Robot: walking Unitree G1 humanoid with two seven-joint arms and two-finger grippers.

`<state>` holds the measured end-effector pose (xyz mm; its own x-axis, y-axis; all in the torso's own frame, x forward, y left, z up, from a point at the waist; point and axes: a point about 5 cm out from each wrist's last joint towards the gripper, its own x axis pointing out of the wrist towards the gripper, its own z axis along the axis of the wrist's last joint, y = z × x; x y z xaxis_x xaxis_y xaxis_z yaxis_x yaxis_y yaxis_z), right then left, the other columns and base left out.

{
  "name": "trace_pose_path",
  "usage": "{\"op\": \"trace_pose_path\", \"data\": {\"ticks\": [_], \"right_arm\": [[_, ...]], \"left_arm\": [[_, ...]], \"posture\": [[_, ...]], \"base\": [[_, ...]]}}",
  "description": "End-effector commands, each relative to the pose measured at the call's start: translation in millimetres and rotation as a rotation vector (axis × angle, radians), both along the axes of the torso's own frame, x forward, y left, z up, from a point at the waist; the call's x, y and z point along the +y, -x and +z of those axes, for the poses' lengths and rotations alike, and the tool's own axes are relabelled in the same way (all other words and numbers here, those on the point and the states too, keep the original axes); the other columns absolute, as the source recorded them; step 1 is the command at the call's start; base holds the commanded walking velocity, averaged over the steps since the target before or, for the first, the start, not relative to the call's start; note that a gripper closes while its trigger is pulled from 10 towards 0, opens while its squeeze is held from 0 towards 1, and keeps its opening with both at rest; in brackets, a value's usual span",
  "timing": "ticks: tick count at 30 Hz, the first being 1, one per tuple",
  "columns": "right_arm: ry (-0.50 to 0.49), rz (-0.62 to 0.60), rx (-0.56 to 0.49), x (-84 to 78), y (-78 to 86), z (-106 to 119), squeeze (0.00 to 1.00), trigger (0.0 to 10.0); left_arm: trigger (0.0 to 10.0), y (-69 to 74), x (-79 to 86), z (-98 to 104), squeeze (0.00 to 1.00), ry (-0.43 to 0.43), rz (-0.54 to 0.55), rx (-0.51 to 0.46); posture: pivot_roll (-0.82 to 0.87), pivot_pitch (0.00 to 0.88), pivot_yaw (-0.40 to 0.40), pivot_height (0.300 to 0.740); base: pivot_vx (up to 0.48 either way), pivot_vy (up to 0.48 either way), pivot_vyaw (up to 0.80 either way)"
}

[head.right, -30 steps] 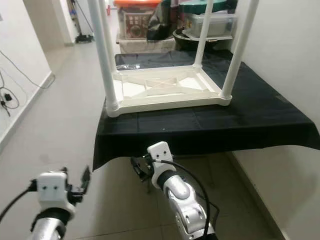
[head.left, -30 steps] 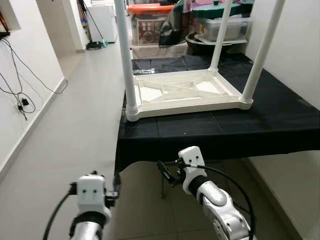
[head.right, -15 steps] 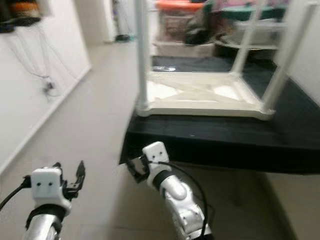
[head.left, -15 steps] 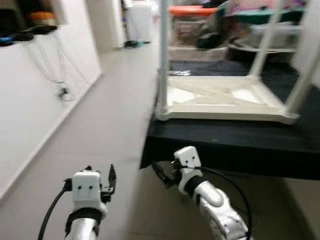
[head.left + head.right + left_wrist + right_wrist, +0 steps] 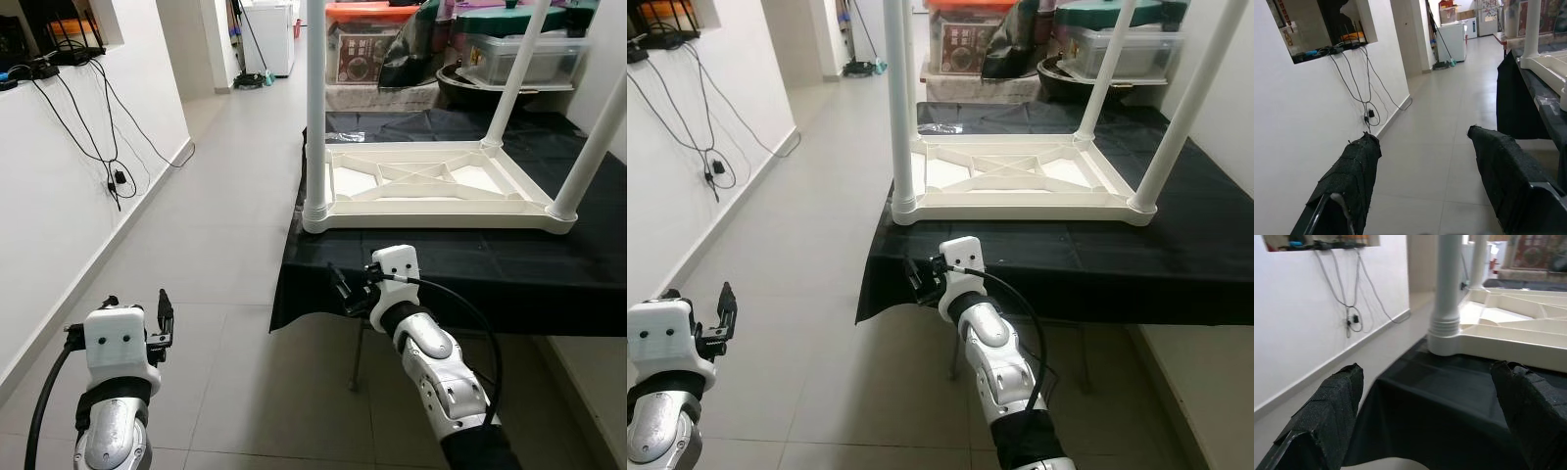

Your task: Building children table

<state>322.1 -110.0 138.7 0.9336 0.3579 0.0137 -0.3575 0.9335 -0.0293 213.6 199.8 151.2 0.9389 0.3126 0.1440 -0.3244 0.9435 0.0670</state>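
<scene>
1. The white plastic children's table lies upside down on the desk draped in black cloth at my 12 to 1 o'clock; its ribbed underside faces up and its round white legs stand upright from the corners.
2. My right hand is raised in front of me, just short of the near edge of the cloth and below the table's near left corner; its two black fingers are spread wide apart with nothing between them.
3. My left hand is low at my 10 o'clock, over the pale tiled floor, well apart from the desk; its fingers are also spread wide and empty.
4. A white wall runs along at 9 o'clock, with black cables hanging down it; clear plastic storage boxes are stacked beyond the desk at 12 o'clock.
</scene>
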Motion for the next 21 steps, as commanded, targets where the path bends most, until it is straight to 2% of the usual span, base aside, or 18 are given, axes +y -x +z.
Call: {"op": "trace_pose_path", "data": {"ticks": [1, 5, 8, 21], "right_arm": [[-0.015, 0.005, -0.007, 4.0, -1.2, 1.2, 0.0, 10.0], [-0.004, 0.011, -0.006, 7.3, -0.3, -1.2, 0.0, 10.0], [0.014, 0.024, -0.016, 9.3, -0.3, -2.4, 0.0, 10.0], [0.014, 0.024, -0.017, 9.1, -1.6, -3.2, 0.0, 10.0]], "left_arm": [[10.0, 1.4, 1.3, -1.5, 0.0, 0.004, 0.015, 0.011], [10.0, 0.3, 2.4, -0.4, 0.0, 0.0, 0.015, 0.01], [10.0, -1.2, -2.8, 0.4, 0.0, -0.005, -0.022, 0.008], [10.0, -2.6, -6.7, -1.4, 0.0, 0.014, -0.031, 0.012]], "posture": [[0.03, 0.0, -0.02, 0.74], [0.03, 0.0, -0.02, 0.74], [0.03, 0.0, -0.022, 0.74], [0.03, 0.0, -0.024, 0.74]], "base": [[0.262, 0.0, 0.0], [0.287, 0.0, 0.0], [0.359, 0.0, 0.0], [0.387, 0.0, 0.0]]}}
